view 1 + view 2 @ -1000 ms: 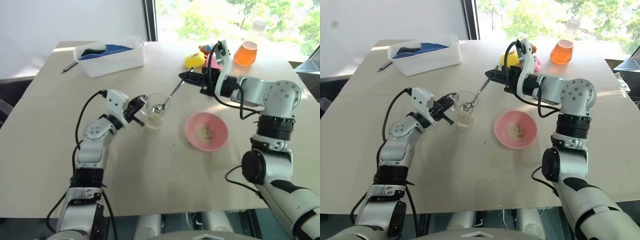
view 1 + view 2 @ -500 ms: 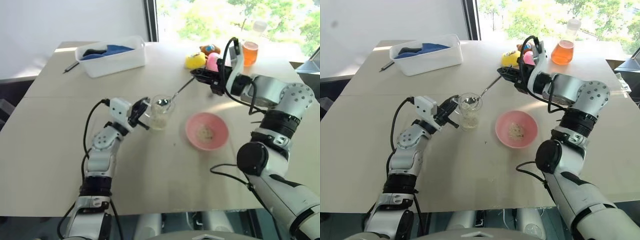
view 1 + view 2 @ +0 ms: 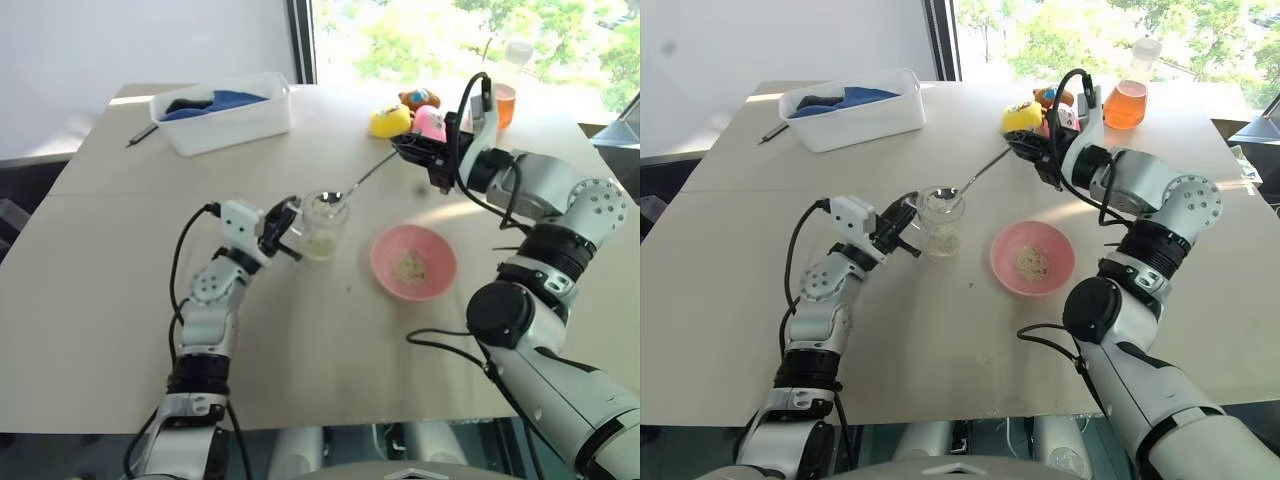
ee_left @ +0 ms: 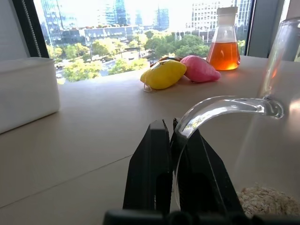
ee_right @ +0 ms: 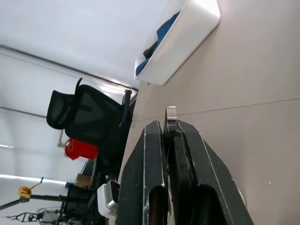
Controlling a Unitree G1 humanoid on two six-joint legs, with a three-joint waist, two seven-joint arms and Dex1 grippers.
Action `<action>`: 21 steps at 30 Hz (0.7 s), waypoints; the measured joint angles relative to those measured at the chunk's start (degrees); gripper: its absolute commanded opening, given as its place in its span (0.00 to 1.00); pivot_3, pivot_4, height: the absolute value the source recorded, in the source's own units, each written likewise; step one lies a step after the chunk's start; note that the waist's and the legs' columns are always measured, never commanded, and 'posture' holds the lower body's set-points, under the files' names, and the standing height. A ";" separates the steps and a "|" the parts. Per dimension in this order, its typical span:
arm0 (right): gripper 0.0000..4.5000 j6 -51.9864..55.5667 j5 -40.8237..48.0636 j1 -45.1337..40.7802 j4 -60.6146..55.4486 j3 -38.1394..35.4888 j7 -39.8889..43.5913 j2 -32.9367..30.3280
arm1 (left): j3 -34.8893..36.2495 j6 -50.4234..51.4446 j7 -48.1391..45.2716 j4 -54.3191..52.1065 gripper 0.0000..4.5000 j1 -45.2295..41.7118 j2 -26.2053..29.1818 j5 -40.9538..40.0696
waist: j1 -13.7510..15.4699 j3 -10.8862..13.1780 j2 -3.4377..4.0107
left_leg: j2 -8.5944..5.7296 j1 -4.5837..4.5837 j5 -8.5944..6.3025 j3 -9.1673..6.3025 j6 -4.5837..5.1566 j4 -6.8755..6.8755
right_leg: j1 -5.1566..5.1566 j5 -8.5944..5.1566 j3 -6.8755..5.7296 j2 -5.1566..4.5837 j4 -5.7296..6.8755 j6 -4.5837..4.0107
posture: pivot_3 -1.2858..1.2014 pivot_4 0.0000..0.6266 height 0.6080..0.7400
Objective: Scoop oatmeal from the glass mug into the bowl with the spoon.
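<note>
The glass mug (image 3: 323, 224) stands upright on the table with a pale clump of oatmeal (image 3: 318, 243) at its bottom. My left gripper (image 3: 285, 222) is shut on the mug's clear handle (image 4: 220, 105). The slim silver spoon (image 3: 360, 180) slants down from my right gripper (image 3: 410, 150), which is shut on the end of its handle (image 5: 170, 115). Its oval end lies at the mug's mouth. To the right of the mug sits the pink bowl (image 3: 413, 262), holding a few oatmeal flakes (image 3: 1030, 262).
A white tub (image 3: 222, 110) with blue cloth and a dark pen (image 3: 140, 134) lie at the back left. Yellow and pink toys (image 3: 390, 120) and a flask of orange liquid (image 3: 500, 95) stand at the back right, behind my right arm.
The mug has gone from tilted to upright. The spoon's oval end has risen from inside the mug to its mouth. My right gripper has shifted right and rolled.
</note>
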 measured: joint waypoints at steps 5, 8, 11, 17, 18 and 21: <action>0.00 -0.07 4.16 0.11 -0.06 -1.18 -4.01 -0.05 | 0.11 -0.01 -0.17 0.68 0.01 -0.08 -0.33 -0.79 | -0.06 -0.01 0.02 | 0.00 0.00 0.00 0.00 0.01 -0.01 | 0.00 0.00 0.01 0.01 0.00 0.00 | 0.52 0.24 1.00; 0.00 -0.31 7.88 0.82 -0.06 -1.20 -6.74 -0.38 | 0.02 -0.01 -0.48 1.27 0.01 -0.43 -0.60 -1.01 | -0.05 -0.01 0.02 | 0.01 -0.01 0.00 -0.01 0.01 -0.02 | 0.00 0.00 0.00 0.01 -0.02 0.00 | 0.52 0.24 1.00; 0.00 -1.61 12.97 2.26 -0.06 -0.43 -9.68 -1.76 | -0.03 -0.01 -0.53 1.63 0.01 -0.77 -0.81 -1.03 | -0.04 -0.01 0.02 | 0.01 -0.03 0.00 -0.01 0.01 -0.02 | 0.00 0.00 0.00 0.01 -0.06 0.00 | 0.52 0.24 1.00; 0.00 -9.95 29.45 7.61 -0.44 7.67 -18.46 -6.97 | -0.05 -0.01 -0.64 2.49 0.01 -1.22 -1.07 -1.41 | -0.15 -0.01 0.02 | 0.01 -0.03 -0.01 0.00 0.04 -0.05 | 0.00 0.00 0.03 0.02 -0.10 0.01 | 0.52 0.24 1.00; 0.00 -12.39 33.52 9.33 -0.94 10.27 -20.19 -8.53 | -0.06 -0.02 -0.66 2.58 0.01 -1.28 -1.12 -1.52 | -0.12 -0.01 0.02 | 0.02 -0.03 -0.01 -0.02 0.04 -0.05 | 0.00 0.00 0.02 0.03 -0.10 0.01 | 0.52 0.24 1.00; 0.00 -18.00 41.98 13.30 -2.92 16.06 -23.28 -12.52 | -0.07 -0.10 -0.72 2.84 0.01 -1.35 -1.15 -1.68 | -0.21 -0.01 0.02 | 0.03 -0.04 -0.10 0.02 0.22 -0.05 | 0.00 0.01 0.09 0.03 -0.14 0.04 | 0.52 0.24 1.00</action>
